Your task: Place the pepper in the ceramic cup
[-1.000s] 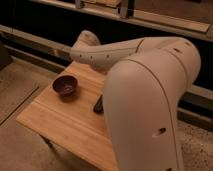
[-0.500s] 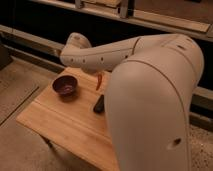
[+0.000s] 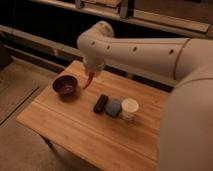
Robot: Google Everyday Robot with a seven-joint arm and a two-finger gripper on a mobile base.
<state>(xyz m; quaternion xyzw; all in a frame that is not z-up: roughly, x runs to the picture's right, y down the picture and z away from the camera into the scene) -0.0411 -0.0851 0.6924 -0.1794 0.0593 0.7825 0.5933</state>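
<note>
The red chili pepper [image 3: 89,80] hangs from my gripper [image 3: 93,71], which is shut on its top end and holds it above the wooden table [image 3: 75,130], just right of the dark bowl [image 3: 65,85]. The white ceramic cup [image 3: 130,108] stands upright on the table to the right, well apart from the gripper. My white arm reaches in from the right and covers the right side of the table.
A black oblong object [image 3: 100,103] and a blue object [image 3: 113,107] lie side by side between the bowl and the cup. A dark shelf rail runs behind the table. The floor lies to the left and in front.
My arm has swung up, carrying the pepper closer to the bowl. The cup and the blue object, hidden before, now show.
</note>
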